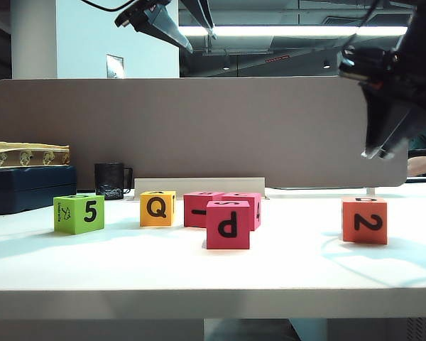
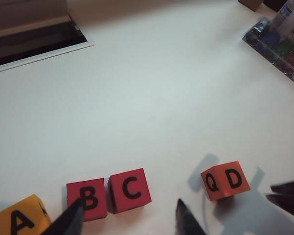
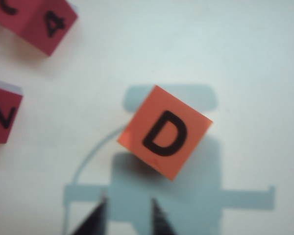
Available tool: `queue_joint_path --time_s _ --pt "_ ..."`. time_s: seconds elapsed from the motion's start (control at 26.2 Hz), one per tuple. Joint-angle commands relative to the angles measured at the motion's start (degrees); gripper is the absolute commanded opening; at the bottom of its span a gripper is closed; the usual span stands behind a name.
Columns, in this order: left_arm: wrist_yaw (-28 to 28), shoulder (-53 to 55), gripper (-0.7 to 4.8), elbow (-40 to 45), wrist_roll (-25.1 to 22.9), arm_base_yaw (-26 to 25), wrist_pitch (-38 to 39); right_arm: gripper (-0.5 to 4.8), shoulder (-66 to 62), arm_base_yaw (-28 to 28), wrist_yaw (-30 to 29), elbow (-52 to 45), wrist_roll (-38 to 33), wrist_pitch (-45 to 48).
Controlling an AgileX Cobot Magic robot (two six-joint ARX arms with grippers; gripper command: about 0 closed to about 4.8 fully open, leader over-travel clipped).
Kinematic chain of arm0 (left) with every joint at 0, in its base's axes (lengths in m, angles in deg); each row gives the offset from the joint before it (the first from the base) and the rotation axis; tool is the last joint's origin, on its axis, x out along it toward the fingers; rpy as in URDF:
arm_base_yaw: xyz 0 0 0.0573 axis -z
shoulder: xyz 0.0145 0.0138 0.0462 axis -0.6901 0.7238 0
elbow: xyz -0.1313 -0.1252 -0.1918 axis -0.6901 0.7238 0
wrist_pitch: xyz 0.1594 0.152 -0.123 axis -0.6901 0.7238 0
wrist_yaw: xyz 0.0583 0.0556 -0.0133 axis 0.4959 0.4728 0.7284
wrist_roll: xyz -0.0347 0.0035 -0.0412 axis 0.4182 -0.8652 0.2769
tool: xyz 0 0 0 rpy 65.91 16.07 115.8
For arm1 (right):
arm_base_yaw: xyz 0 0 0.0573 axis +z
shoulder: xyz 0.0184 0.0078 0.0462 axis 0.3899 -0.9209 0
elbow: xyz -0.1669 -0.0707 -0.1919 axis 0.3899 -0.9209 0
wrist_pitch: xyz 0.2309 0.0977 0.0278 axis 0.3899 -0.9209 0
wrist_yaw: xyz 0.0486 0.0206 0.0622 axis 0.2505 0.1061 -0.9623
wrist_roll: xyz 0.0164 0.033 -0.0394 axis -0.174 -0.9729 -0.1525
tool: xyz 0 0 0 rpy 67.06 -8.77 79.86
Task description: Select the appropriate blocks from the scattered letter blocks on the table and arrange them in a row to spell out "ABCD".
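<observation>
1. On the white table (image 1: 213,273), seen from the exterior camera, six cubes sit: a lime-green cube marked 5 (image 1: 79,213) at the far left, then a yellow-orange cube showing Q (image 1: 157,208), two pink cubes side by side behind (the nearer-left one (image 1: 196,208), the other (image 1: 252,206)), a pink cube showing "p" (image 1: 228,224) in front of them, and an orange-red cube showing 2 (image 1: 364,220) well apart on the right.
2. From the left wrist camera, the yellow-orange cube (image 2: 20,220) shows A on top, the two pink cubes show B (image 2: 86,198) and C (image 2: 130,190), just beside each other, and the orange-red cube (image 2: 225,180) shows D on top and Q on its side, set apart from C and turned slightly askew.
3. Left gripper (image 2: 130,223) hangs high over the table with its fingers spread fairly wide, holding nothing.
4. Right gripper (image 3: 129,218) hovers above the orange-red cube (image 3: 165,131), its fingers a narrow gap apart and empty; the cube rests on the table, rotated, D up.
5. Behind the table stands a grey partition (image 1: 199,128), with a black mug (image 1: 111,180) near its left end.
</observation>
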State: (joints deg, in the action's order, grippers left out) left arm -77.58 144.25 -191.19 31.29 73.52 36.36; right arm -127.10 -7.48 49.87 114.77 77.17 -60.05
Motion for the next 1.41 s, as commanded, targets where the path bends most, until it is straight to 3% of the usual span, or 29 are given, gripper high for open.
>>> queue_joint_path --time_s 0.04,0.19,0.38,0.57,0.76,1.07,1.15,1.22,1.41 --pt "-0.4 -0.8 2.32 -0.3 -0.3 0.1 0.6 1.99 -0.7 -0.2 -0.3 0.3 -1.7 0.9" --pt "-0.4 -0.9 2.32 -0.3 -0.3 0.1 1.4 2.27 -1.5 -0.2 -0.3 0.3 -3.4 2.5" --pt "-0.4 -0.9 2.33 -0.3 -0.3 0.1 2.7 3.12 -2.5 -0.2 -0.3 0.3 -4.5 3.6" --pt "-0.4 -0.9 2.33 -0.3 -0.3 0.1 3.7 3.12 -4.2 -0.2 -0.3 0.3 -4.5 4.4" --pt "-0.5 -1.2 2.33 -0.4 -0.3 0.1 4.9 3.51 -6.8 -0.2 -0.2 0.3 -4.5 5.0" --pt "-0.9 -3.3 2.33 -0.4 -1.7 0.1 5.2 3.52 -9.1 -0.2 0.2 0.3 -4.5 7.3" --pt "-0.9 -3.9 2.33 -0.4 -2.1 0.1 5.3 3.74 -9.3 -0.2 0.6 0.3 -4.5 7.6" --pt "-0.9 -5.0 2.33 -0.4 -2.9 0.1 5.2 4.64 -9.5 -0.2 2.8 0.3 -4.5 7.4" --pt "-0.9 -5.9 2.33 -0.4 -3.1 0.1 5.2 4.66 -9.7 -0.2 3.1 0.3 -4.5 8.0"
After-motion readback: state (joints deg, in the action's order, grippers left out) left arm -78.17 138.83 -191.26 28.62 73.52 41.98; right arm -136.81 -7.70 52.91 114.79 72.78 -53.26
